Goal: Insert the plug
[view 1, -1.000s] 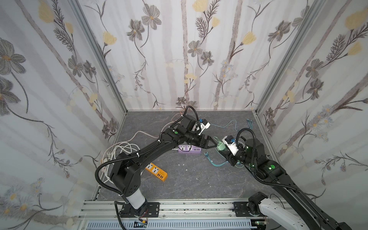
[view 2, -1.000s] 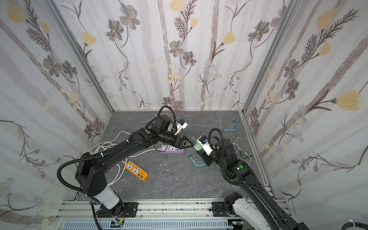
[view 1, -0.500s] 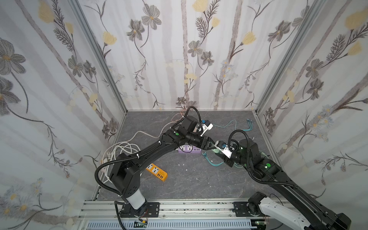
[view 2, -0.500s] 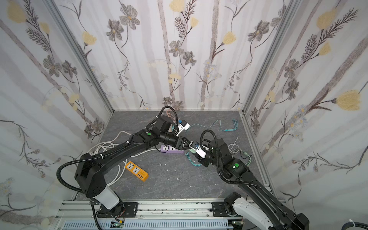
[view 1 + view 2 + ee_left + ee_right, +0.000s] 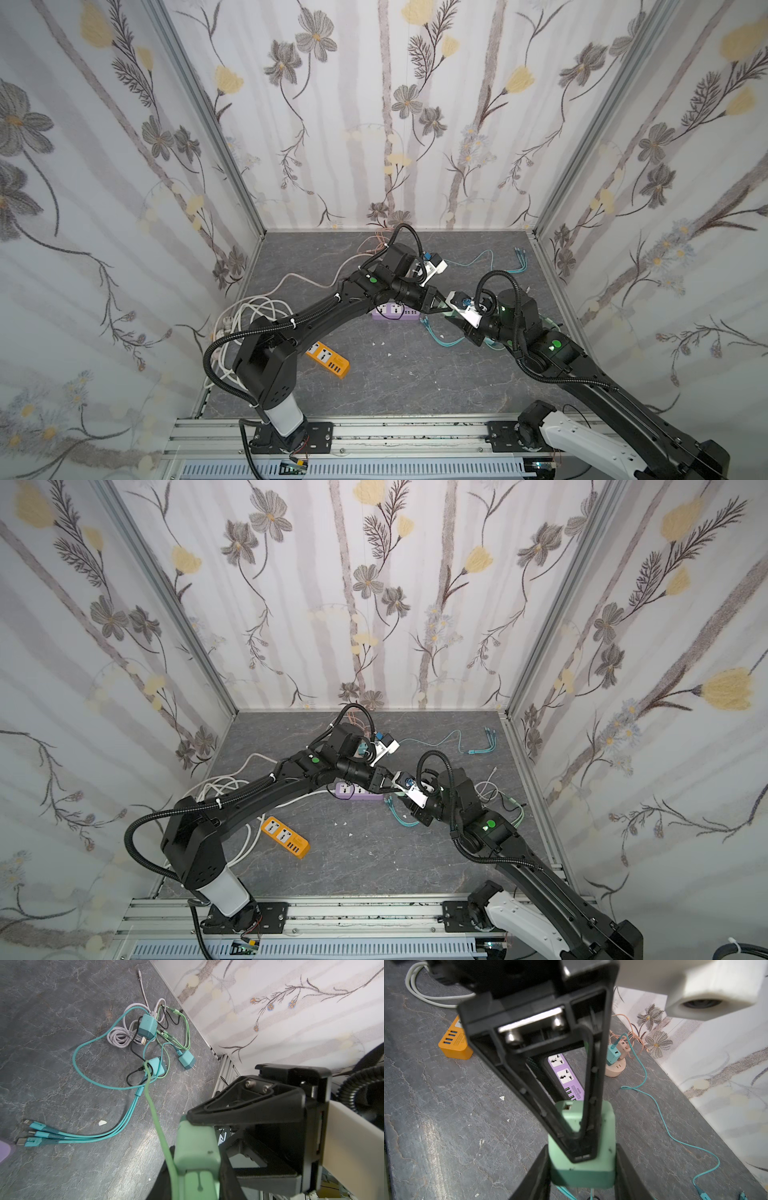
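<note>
Within the last second the left gripper (image 5: 441,304), which stood wide open, has clamped onto the mint-green plug (image 5: 195,1142). The right gripper (image 5: 457,312) has drawn closer and keeps its own clench on the same plug. The plug therefore hangs above the floor in two grips. The orange power strip (image 5: 328,359) is well apart at eight o'clock, and the purple power strip (image 5: 395,311) ends just beside the plug at nine o'clock. This looks like a handover, with the left arm likely to carry the plug once the right jaws let go. Insertion has not begun.

The left arm covers much of the purple strip, so the intended socket is unclear. The plug's prongs show in no view, so its facing cannot be told. At four o'clock, the right arm hides most of the charger tangle (image 5: 149,1043), where the plug's green cable (image 5: 158,1126) gets lost.
</note>
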Robot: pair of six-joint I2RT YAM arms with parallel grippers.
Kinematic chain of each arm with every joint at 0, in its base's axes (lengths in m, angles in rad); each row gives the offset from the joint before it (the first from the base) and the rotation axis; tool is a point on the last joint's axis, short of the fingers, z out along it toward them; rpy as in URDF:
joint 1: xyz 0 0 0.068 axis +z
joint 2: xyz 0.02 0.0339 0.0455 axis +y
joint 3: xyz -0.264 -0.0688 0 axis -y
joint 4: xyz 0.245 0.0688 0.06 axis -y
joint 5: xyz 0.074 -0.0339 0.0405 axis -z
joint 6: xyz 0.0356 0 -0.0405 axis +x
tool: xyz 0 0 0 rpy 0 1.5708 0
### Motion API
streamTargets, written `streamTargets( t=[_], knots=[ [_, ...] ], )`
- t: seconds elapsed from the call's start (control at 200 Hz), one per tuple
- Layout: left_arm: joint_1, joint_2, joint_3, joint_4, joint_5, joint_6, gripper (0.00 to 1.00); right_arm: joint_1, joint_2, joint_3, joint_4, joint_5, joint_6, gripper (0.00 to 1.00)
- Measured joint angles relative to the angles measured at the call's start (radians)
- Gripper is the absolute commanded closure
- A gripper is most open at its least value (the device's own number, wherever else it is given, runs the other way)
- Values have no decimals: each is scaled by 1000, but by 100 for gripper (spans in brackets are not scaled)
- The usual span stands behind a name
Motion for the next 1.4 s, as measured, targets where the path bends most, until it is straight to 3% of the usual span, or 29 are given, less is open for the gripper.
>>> streamTargets(
  t=[0.055, 0.07, 0.23, 0.41, 0.495, 0.635, 0.764, 1.059, 1.399],
  knots=[
    [-1, 0, -2, 0, 0, -3, 100, -3, -9, -7, 0, -1, 37, 4],
    [-1, 0, -2, 2, 0, -6, 100, -6, -12, -9, 1, 0, 51, 1],
    [-1, 0, -3, 37, -48, -3, 100, -107, -39, -26, 38, 47, 336, 1],
    [-3, 10, 6, 21, -55, 10, 100, -343, -31, -66, 58, 120, 840, 1],
    [-1, 10, 11, 21, -52, 11, 100, -405, -2, -106, 53, 111, 1089, 9],
    [0, 11, 11, 21, -52, 14, 100, -428, 39, -209, 88, 46, 1473, 10],
    [-1, 13, 11, 19, -45, 14, 100, -428, 56, -245, 132, 5, 1732, 9],
    [-1, 14, 11, 19, -30, 14, 100, -424, 97, -257, 229, -40, 1987, 9],
    [-1, 12, 10, 19, 20, 14, 100, -373, 244, -261, 386, -55, 2086, 11]
  ],
)
